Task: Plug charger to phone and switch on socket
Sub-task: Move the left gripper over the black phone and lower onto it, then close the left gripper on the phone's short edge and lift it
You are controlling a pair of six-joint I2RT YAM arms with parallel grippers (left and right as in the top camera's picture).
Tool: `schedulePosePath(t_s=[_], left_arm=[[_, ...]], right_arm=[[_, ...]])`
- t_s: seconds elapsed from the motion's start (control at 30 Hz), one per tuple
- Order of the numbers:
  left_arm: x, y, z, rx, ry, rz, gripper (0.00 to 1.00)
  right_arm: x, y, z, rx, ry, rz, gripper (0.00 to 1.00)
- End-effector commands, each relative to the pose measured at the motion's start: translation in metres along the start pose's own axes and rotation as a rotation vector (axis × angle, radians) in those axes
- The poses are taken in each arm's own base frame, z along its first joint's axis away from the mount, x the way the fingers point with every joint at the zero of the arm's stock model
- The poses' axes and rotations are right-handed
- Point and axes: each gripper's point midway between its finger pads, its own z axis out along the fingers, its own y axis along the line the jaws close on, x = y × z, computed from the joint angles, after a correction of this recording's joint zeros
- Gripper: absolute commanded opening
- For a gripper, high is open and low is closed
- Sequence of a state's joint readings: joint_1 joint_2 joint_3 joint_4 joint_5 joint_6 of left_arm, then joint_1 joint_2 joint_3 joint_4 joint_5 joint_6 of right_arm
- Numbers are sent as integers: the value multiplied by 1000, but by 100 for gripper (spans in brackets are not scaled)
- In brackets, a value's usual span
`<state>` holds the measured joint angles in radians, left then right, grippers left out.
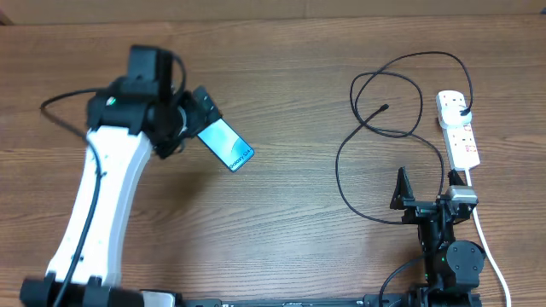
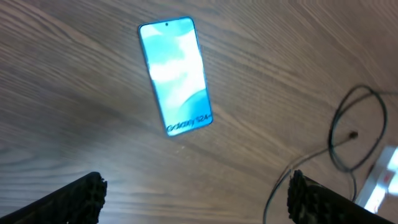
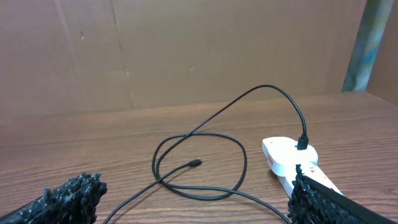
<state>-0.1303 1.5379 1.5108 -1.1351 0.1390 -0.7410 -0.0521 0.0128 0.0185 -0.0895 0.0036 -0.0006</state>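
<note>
Phone (image 1: pixel 229 147), teal screen up, "Galaxy S24+" at its nearer end, lies diagonally on the left half of the table (image 1: pixel 281 239). In my overhead view the left gripper (image 1: pixel 192 115) covers its far end. Left and right gripper (image 1: pixel 426 183) both stand spread, empty. Charger (image 1: pixel 338 170) loops beside the right-edge socket (image 1: pixel 458 128), plug seated. I cannot read the switches.

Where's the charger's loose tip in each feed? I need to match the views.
Overhead: charger tip right of centre, left of the socket.
Left wrist: near the right side, small, far from the phone.
Right wrist: lower centre, left of the socket.
Shared landmark: the white socket, blurred at the left wrist view's right edge.
</note>
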Motion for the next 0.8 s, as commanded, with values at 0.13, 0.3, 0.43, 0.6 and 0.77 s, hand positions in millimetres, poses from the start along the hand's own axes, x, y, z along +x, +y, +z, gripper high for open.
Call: schedulePosePath(t_s=[0.13,0.3,0.43,0.6,0.77], left_arm=[[-24,-11,62,-173,80,-221,100],[-17,-5,97,-231,159,-268,100],[-8,6,124,-290,223,-278,100],[-4,12,150,-314,263,-262,100],[3,20,172,-350,298,-254,100]], right_arm=[[2,0,0,-2,-4,-5,100],[2,0,0,-2,-4,-5,100],[2,0,0,-2,-4,-5,100],[2,0,0,-2,-4,-5,100],[2,0,0,-2,-4,-5,100]])
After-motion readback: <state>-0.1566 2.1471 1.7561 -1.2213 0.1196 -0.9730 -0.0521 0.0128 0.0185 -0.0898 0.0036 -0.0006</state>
